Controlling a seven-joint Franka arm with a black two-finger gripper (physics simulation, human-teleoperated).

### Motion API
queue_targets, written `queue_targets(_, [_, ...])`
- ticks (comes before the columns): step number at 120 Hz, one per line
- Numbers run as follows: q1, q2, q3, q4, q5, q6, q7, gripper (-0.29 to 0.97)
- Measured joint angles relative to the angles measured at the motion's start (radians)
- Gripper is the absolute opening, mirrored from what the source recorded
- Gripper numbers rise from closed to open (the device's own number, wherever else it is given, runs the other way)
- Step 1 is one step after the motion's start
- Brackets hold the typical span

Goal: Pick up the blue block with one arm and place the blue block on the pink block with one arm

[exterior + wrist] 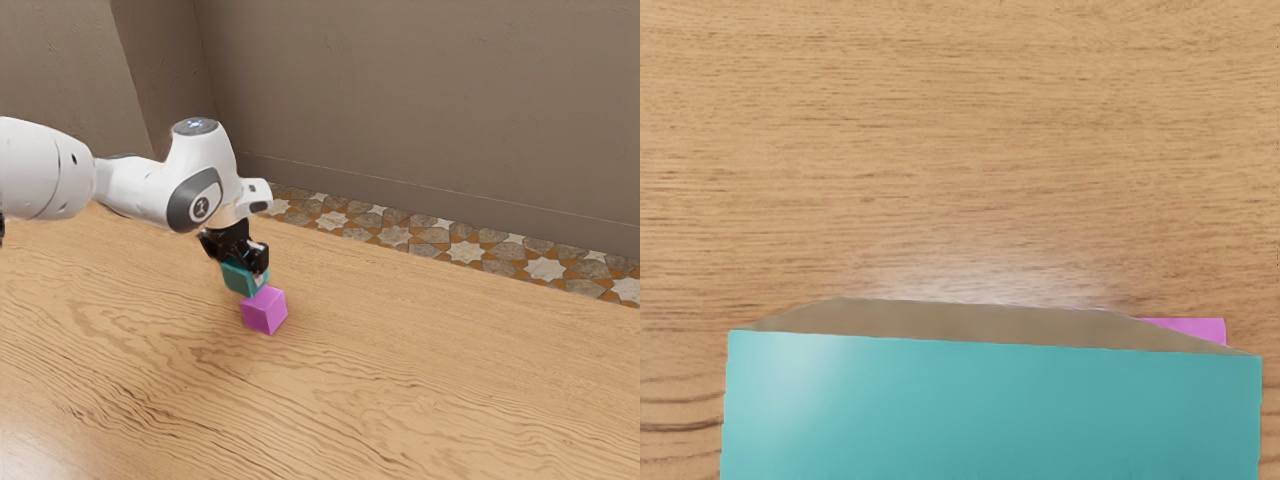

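A teal-blue block hangs in my black gripper, which is shut on it, just above the tabletop. The pink block rests on the wooden table directly below and slightly toward the exterior view's right of the held block; the two look almost touching. In the wrist view the blue block spreads wide right under my hand, and a thin strip of the pink block peeks out past its far edge.
The wooden table stretches wide on all sides of the blocks. Beyond its far edge lie a patterned tile floor and a plain wall.
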Motion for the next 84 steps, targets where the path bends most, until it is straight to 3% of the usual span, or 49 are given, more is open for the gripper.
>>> queue_targets(21, [0.003, 0.031, -0.013, 0.058, 0.018, -0.062, 0.012, 0.33])
queue_targets(84, [-0.037, -0.003, -0.018, 0.024, 0.013, -0.098, 0.0, 0.33])
